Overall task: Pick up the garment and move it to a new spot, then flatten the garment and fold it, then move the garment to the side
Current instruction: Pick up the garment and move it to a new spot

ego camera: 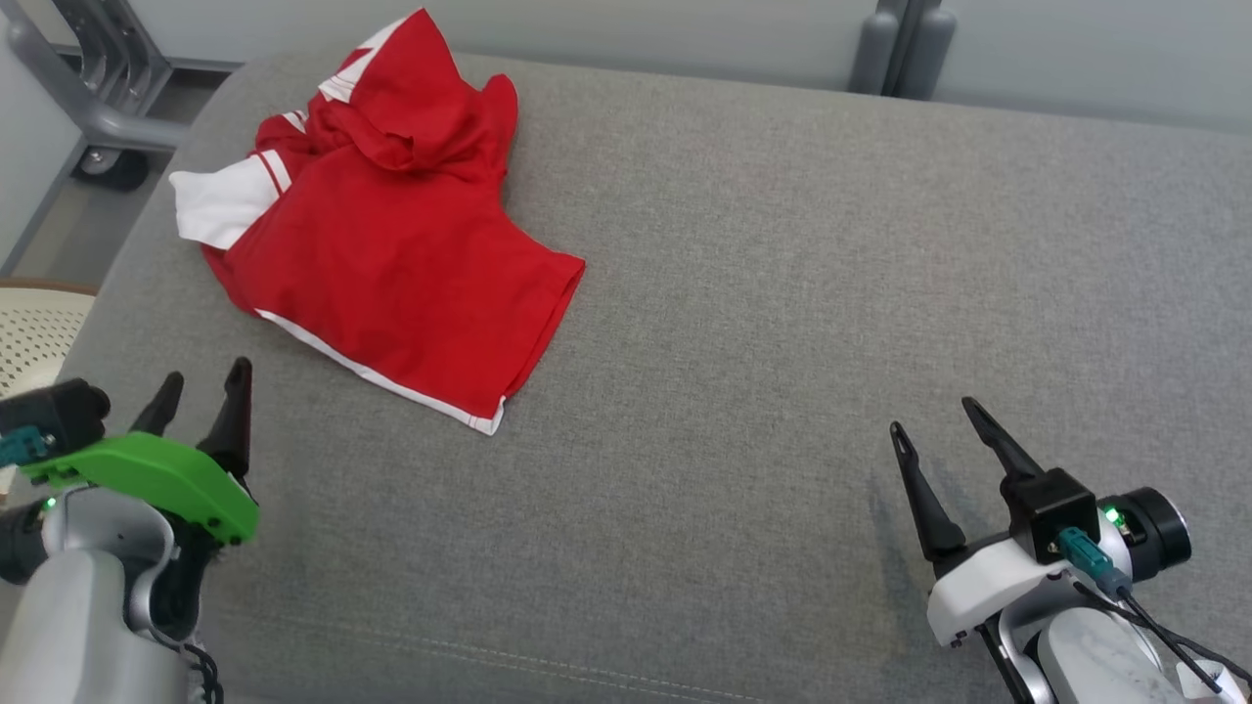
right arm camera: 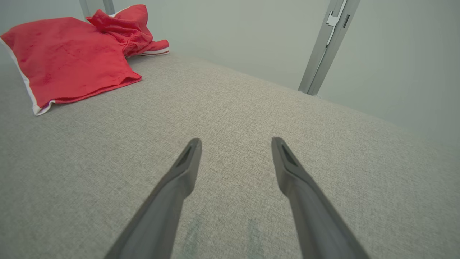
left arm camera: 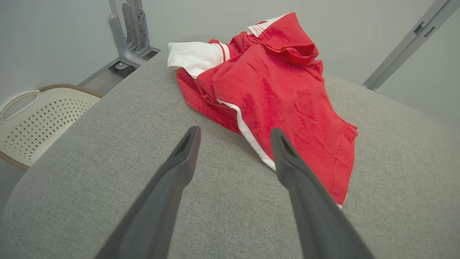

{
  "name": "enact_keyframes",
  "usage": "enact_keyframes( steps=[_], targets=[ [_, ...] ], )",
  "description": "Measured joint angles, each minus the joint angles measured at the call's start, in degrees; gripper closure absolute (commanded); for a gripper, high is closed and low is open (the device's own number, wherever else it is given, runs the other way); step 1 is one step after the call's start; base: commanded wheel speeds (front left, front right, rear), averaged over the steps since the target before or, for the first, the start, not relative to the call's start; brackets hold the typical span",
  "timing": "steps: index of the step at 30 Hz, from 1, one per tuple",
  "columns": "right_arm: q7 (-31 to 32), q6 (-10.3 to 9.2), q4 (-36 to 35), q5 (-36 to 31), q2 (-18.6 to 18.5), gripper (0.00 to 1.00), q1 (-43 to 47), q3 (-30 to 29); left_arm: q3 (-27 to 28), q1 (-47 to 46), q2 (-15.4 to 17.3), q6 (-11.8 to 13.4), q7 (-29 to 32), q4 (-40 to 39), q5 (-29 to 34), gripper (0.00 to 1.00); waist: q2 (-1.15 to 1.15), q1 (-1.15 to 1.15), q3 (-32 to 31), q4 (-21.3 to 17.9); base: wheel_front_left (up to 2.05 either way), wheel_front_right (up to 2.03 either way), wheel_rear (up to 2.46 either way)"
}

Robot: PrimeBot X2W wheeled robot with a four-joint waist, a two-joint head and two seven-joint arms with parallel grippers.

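A red garment [ego camera: 391, 244] with white trim and a white sleeve lies crumpled at the far left of the grey padded surface [ego camera: 782, 293]. My left gripper [ego camera: 207, 378] stands open at the lower left, just short of the garment's near hem, with nothing between its fingers. In the left wrist view the garment [left arm camera: 280, 93] lies just beyond the left gripper [left arm camera: 235, 131]. My right gripper [ego camera: 931, 413] is open at the lower right, far from the garment. In the right wrist view the right gripper [right arm camera: 236, 141] points over bare fabric, with the garment [right arm camera: 72, 54] at the upper left.
A cream perforated basket [ego camera: 34, 332] stands off the surface's left edge, also seen as the basket [left arm camera: 39, 118] in the left wrist view. Grey metal frame legs [ego camera: 98, 108] stand at the back left, and a grey post [ego camera: 900, 44] rises behind the surface. A pale wall runs behind.
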Motion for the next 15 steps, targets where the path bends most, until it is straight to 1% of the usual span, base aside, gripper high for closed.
enact_keyframes(
  steps=[5,8,15],
  targets=[
    [0.0,0.08,-0.8,-1.2,-0.5,0.0,-2.6,0.2,2.0,-5.1,1.4,0.0,3.7,3.3,-1.4,0.0,0.0,0.0,3.6,-1.1,0.0,0.0,0.0],
    [0.0,0.07,-1.8,-1.5,-1.3,0.0,-4.2,0.1,2.7,-8.1,2.4,0.0,4.4,4.6,-1.8,0.0,0.0,0.0,5.9,-1.9,0.0,0.0,0.0],
    [-0.2,-0.18,-3.7,-2.2,-1.5,0.0,-8.9,-0.6,4.1,-14.9,2.4,0.0,5.4,7.8,-4.0,0.0,0.0,0.0,11.9,-3.9,0.0,0.0,0.0]
  ],
)
